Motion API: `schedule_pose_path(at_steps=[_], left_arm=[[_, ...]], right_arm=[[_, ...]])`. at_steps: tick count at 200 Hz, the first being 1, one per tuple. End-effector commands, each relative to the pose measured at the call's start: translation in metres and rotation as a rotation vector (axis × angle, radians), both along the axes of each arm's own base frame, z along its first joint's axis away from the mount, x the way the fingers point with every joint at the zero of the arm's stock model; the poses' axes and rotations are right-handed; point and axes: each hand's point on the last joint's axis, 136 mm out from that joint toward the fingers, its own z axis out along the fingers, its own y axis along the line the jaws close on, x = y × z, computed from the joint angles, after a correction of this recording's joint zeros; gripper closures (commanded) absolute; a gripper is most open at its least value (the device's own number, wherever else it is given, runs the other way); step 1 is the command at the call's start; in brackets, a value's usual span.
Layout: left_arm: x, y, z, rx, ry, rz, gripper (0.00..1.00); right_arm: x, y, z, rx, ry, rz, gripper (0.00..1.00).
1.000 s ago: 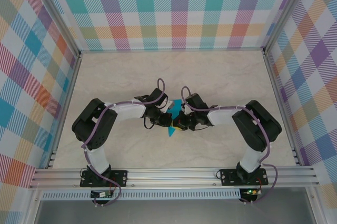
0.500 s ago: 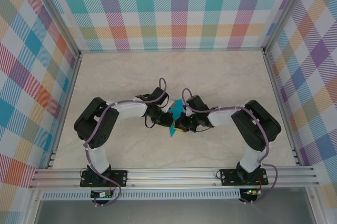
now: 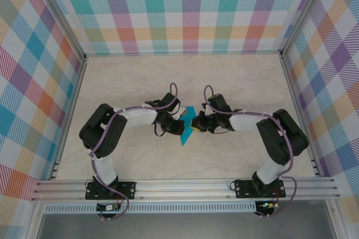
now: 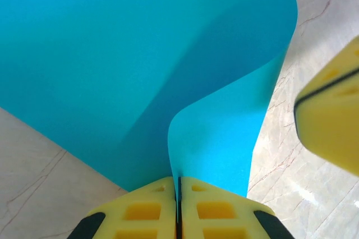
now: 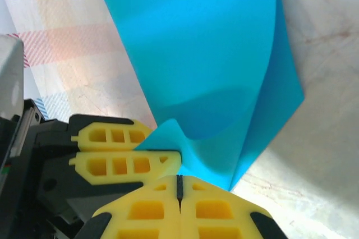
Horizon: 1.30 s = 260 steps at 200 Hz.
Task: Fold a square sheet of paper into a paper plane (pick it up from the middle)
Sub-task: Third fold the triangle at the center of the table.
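The square sheet of paper (image 3: 183, 138) is teal-blue and curls up off the table between my two grippers. My left gripper (image 3: 180, 125) is shut on one edge of it; in the left wrist view the sheet (image 4: 112, 54) runs into the closed seam of the yellow tips (image 4: 178, 178) and bends upward. My right gripper (image 3: 194, 122) is shut with nothing in its seam (image 5: 179, 177), its tips just short of the sheet (image 5: 207, 54). The left fingers (image 5: 120, 163) lie right beside it, pinching the paper's corner. The right fingers (image 4: 336, 132) hang right at the edge of the sheet.
The marble-patterned table top (image 3: 129, 82) is walled by checked panels (image 3: 185, 9) at the back and both sides. An aluminium rail (image 3: 185, 185) runs along the near edge, where both arm bases are bolted.
My right arm has swung its wrist up and to the right, drawing its gripper back a little from the paper. The left gripper has stayed in place, pinching the sheet.
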Motion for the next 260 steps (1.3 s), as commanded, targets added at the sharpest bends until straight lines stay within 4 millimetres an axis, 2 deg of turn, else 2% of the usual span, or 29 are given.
schedule_pose_path(at_steps=[1,42,71,101,118,155,176,219,260], left_arm=[[-0.012,0.013,-0.024,0.080,0.067,-0.013,0.92],[-0.013,0.014,-0.024,0.083,0.071,-0.014,0.92],[-0.014,0.015,-0.025,0.086,0.072,-0.016,0.92],[-0.017,0.017,-0.028,0.097,0.079,-0.020,0.92],[-0.017,0.017,-0.029,0.099,0.082,-0.020,0.92],[-0.016,0.018,-0.029,0.104,0.077,-0.021,0.92],[-0.016,0.018,-0.028,0.102,0.075,-0.021,0.92],[-0.016,0.017,-0.028,0.100,0.078,-0.019,0.92],[-0.017,0.018,-0.029,0.104,0.081,-0.021,0.92]], right_arm=[[0.004,0.008,0.002,0.027,-0.007,0.049,1.00],[0.009,0.009,-0.006,0.023,0.006,0.063,1.00],[0.007,-0.003,-0.028,-0.034,0.032,0.048,1.00],[0.005,-0.008,-0.043,-0.047,0.062,0.042,0.99],[0.005,-0.005,-0.036,-0.027,0.061,0.051,0.98],[0.019,-0.006,0.005,0.025,-0.012,0.056,0.97],[0.029,-0.009,0.012,0.037,-0.039,0.052,0.97],[0.031,-0.009,-0.010,0.022,0.006,0.060,0.99],[0.027,-0.022,-0.043,-0.066,0.058,0.027,0.99]])
